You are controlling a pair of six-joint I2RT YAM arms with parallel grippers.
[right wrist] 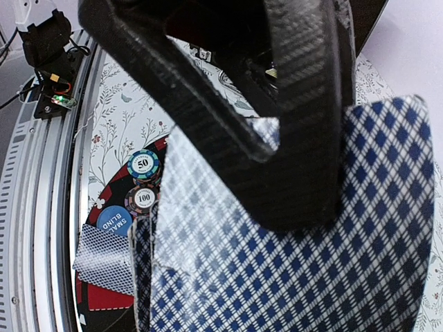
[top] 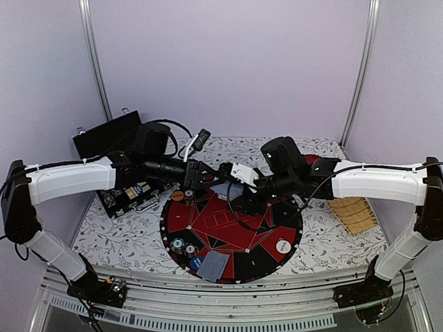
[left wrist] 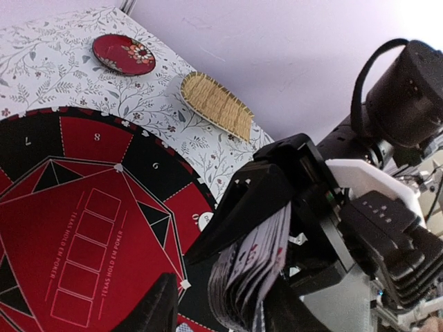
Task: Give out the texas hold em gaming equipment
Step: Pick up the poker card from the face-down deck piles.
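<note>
Deck [right wrist: 291,277] (blue diamond backs, fanned) | right gripper [right wrist: 284,173] clamped on it | left gripper [left wrist: 220,310]: cannot tell

White arms [top: 69,181]; black joints [top: 17,207]; cables [top: 387,167].

we see pale lilac walls [top: 228,62], two metal corner poles [top: 95,62], and a floral-patterned worktop [top: 118,235] under even light.

We see soft, even light, weak shadows, and the cards [right wrist: 291,263] sharp in the right wrist view.
</note>
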